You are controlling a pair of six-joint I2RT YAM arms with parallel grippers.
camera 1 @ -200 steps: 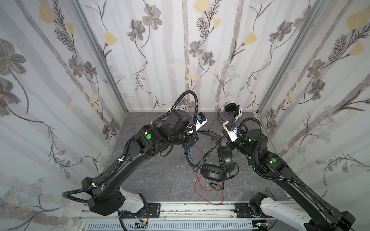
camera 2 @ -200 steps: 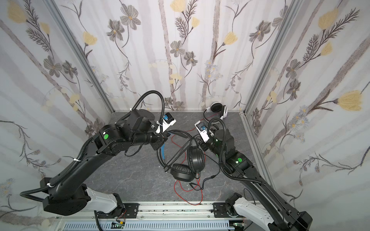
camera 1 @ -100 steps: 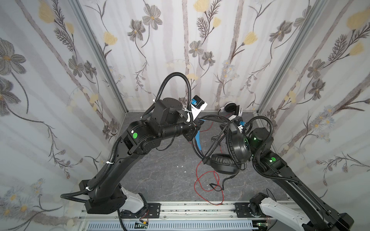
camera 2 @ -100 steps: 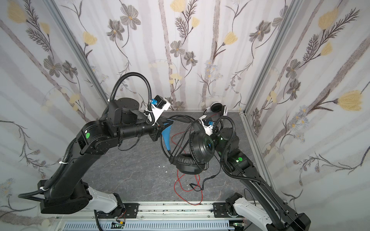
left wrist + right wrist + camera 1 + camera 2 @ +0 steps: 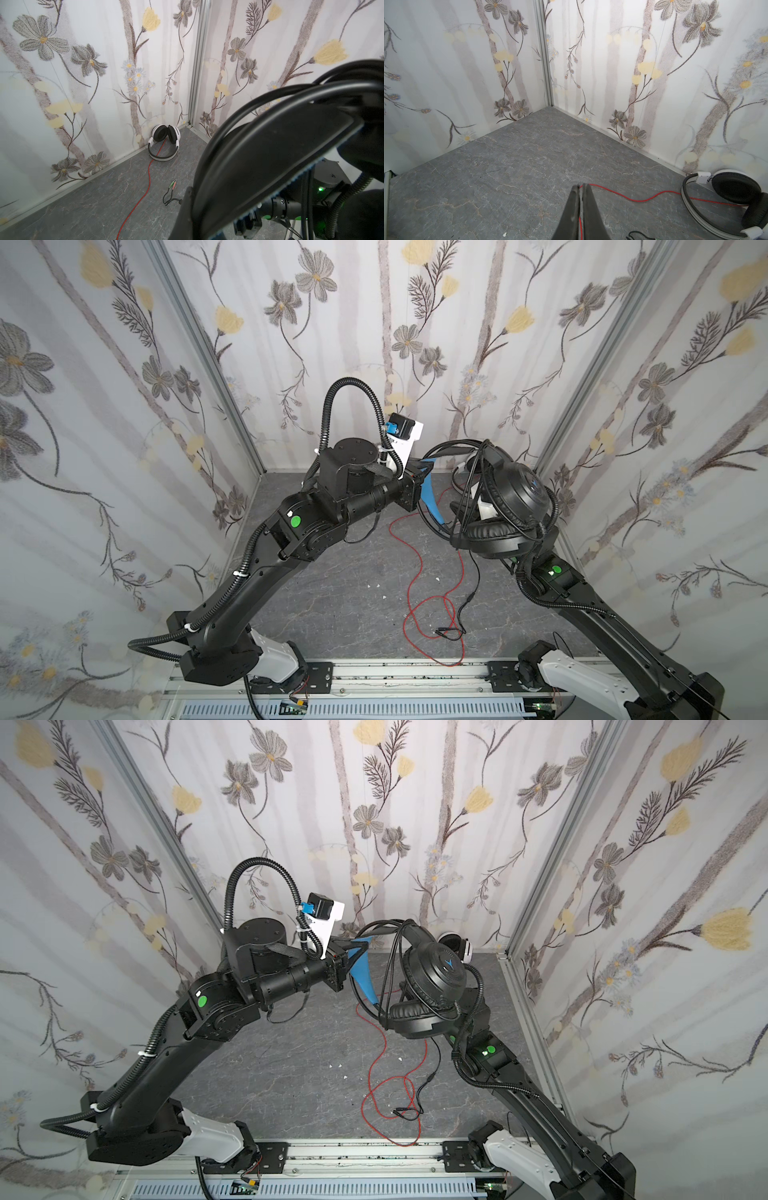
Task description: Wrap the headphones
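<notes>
The black headphones (image 5: 511, 506) hang in the air right of centre, turned sideways. My left gripper (image 5: 424, 475) is shut on their blue-lined headband (image 5: 363, 977); one finger (image 5: 187, 207) shows against the band. Black cable (image 5: 469, 472) is looped around the band and cups, and its tail (image 5: 473, 572) drops to the floor. My right gripper (image 5: 581, 187) is shut with nothing between its fingers; in both top views the black headset hides it. The white headphones (image 5: 164, 143) lie in the back right corner, with their red cable (image 5: 409, 556) loose on the floor.
The black cable's plugs (image 5: 173, 184) lie on the grey floor (image 5: 508, 166) near the front, beside red cable loops (image 5: 374, 1094). Floral walls close in the back and both sides. A metal rail (image 5: 395, 672) runs along the front edge.
My left gripper has lifted the black headphones up and toward the back right. The right arm has drawn back under them, and its jaws have closed slightly.
</notes>
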